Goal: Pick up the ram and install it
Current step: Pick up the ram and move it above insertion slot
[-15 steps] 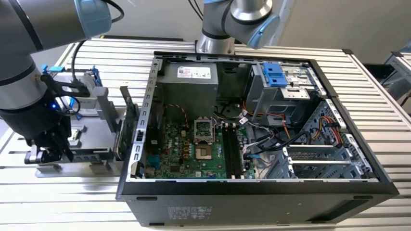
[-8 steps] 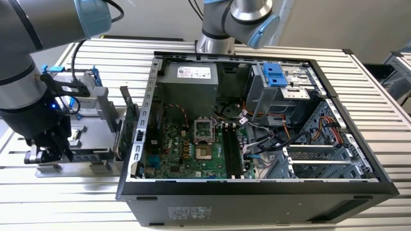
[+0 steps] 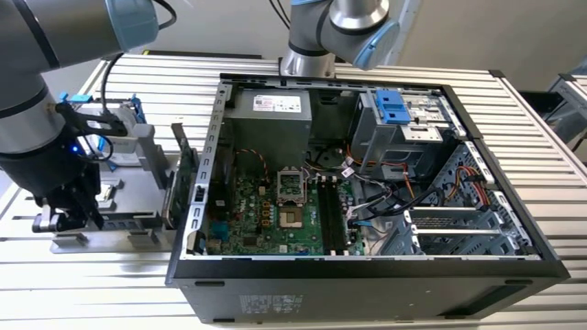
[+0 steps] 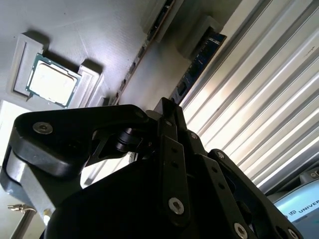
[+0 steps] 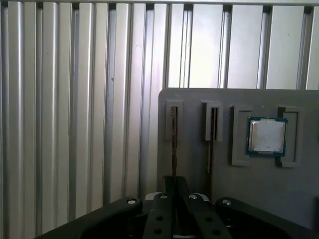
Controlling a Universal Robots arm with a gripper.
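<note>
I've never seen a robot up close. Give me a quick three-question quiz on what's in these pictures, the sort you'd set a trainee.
1. True or false: in the exterior view the computer case lies open with its motherboard showing.
2. In the first wrist view, what lies in the square recess of the grey holder? A) a processor chip B) a fan C) a hard drive
3. Fill in: in the first wrist view the gripper is lined up with one of ___ ram sticks standing on edge in the holder's slots.
Key: 1 true; 2 A; 3 two.
</note>
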